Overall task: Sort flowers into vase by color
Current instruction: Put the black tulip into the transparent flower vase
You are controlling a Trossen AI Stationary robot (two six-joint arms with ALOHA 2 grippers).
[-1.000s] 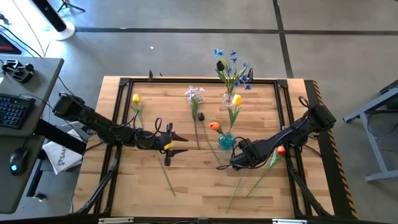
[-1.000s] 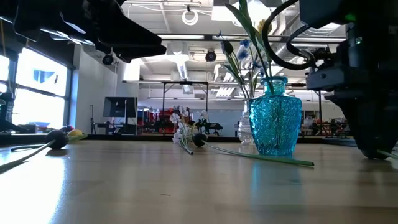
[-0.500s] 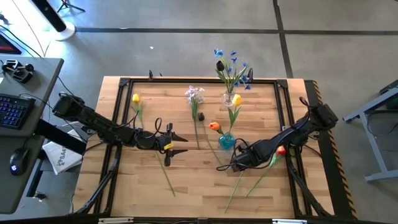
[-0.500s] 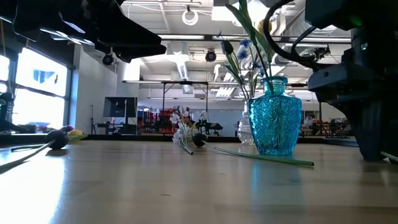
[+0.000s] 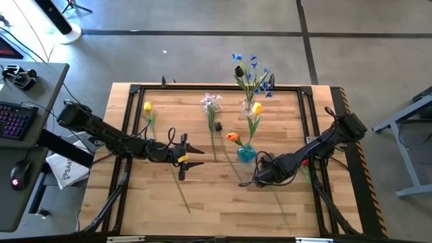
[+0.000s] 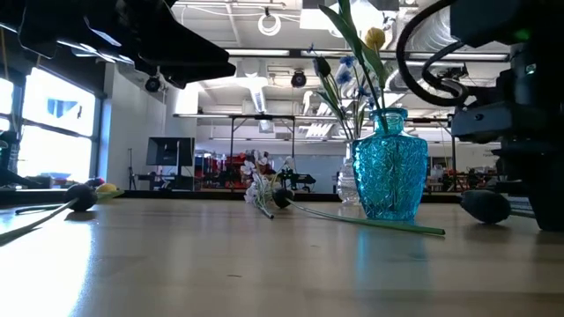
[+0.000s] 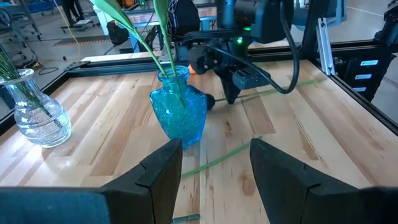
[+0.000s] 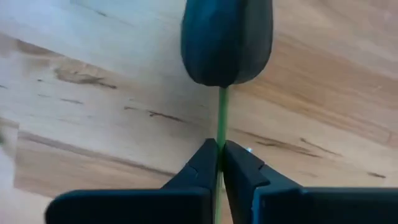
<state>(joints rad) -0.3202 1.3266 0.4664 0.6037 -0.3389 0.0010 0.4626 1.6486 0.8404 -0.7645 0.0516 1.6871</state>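
A near-black flower (image 8: pixel 226 38) is held by its stem in the closed right gripper (image 8: pixel 220 158) beside the blue vase (image 5: pixel 246 153). The left gripper (image 7: pixel 214 165) is kept open above the table (image 5: pixel 202 202).

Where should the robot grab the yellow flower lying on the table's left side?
Take the yellow flower by its thin stem just below the head, coming straight down from above, fingers either side: it lies flat on the wood.

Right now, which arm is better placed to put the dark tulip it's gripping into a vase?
The right arm. Its end effector is already shut on the dark tulip, pinching the stem just below the head, beside the blue vase. The left end effector hovers open, holding nothing.
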